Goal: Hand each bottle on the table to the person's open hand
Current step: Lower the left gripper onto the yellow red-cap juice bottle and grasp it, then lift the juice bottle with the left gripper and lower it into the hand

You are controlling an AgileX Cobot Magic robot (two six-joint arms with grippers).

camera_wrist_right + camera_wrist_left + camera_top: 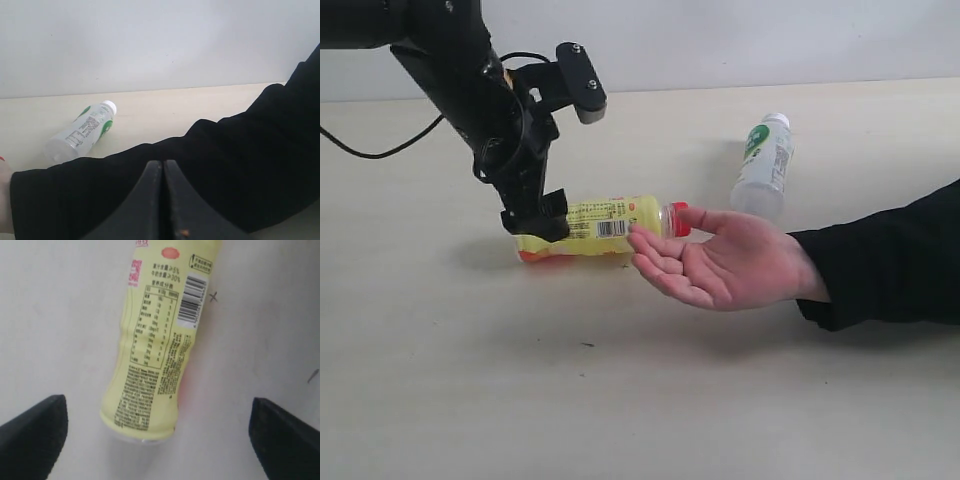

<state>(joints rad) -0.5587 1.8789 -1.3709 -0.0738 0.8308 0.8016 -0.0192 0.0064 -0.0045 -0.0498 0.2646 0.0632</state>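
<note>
The yellow-labelled bottle (595,228) (155,340) lies on its side on the table (620,400), its red cap (678,218) touching the fingers of the person's open hand (720,262). My left gripper (538,224) (157,440) is open above the bottle's base, and its fingertips (35,435) stand well clear of the bottle on both sides. The white-green bottle with a white cap (763,165) (82,132) lies behind the hand. My right gripper (163,172) is shut and empty, in front of the black sleeve (210,170).
The person's arm in the black sleeve (890,255) reaches in from the right edge. A black cable (380,150) trails over the table at the far left. A pale wall (150,40) bounds the table's far edge.
</note>
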